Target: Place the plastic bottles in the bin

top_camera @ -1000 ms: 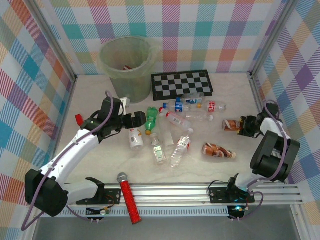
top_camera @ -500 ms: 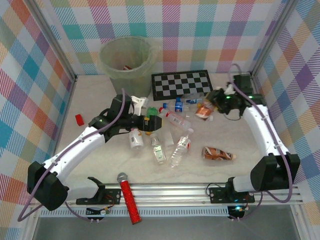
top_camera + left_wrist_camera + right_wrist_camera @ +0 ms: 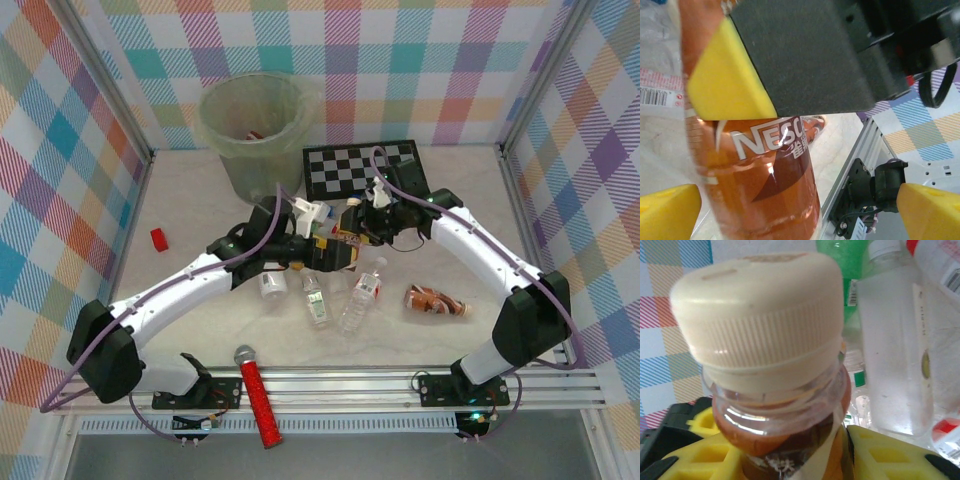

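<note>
Bottle (image 3: pixel 765 190), brown, hangs pinched below its cap by my right gripper (image 3: pixel 790 460), between the spread fingers of my left gripper (image 3: pixel 797 215), short of the bin (image 3: pixel 255 165), seemingly for a handover.

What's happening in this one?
The right gripper is shut on a brown-amber bottle and holds it over the middle of the table, between the open fingers of the left gripper. It looks like a handover, but the left has not closed yet. Other bottles lie loose, and the bin stands at the far left.
</note>
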Motion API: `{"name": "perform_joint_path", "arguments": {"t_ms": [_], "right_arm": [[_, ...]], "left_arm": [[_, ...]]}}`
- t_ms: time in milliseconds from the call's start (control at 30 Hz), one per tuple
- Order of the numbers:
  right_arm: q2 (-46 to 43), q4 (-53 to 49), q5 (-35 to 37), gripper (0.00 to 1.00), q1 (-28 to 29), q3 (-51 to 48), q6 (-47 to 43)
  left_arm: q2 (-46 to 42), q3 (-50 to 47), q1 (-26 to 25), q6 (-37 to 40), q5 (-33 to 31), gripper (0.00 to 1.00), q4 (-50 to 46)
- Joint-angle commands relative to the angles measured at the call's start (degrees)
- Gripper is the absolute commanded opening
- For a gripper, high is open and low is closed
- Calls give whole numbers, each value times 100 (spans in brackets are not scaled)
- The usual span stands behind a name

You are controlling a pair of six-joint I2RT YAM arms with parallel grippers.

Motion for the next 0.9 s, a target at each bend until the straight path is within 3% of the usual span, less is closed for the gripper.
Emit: {"name": "perform_joint_path", "arguments": {"t_ms": [0,333,533,667,867], "right_arm": [[-37,405,-290,38,33,128,193],[-215,730,-529,39,68,-78,475],[-252,751,-531,43,77,-148,512],[-234,780,-513,55,74,-160,561],[-387,389,-219,77,-34,-8,465]], "left_arm": [[66,-29,-82,2,-141,97,96],[228,41,-89,-61,-748,84,-59],[195,66,-82,-90,-785,62,25],[211,76,-88,-99,-774,49,16],[242,105,-82,-34,-880,47,-84]]}}
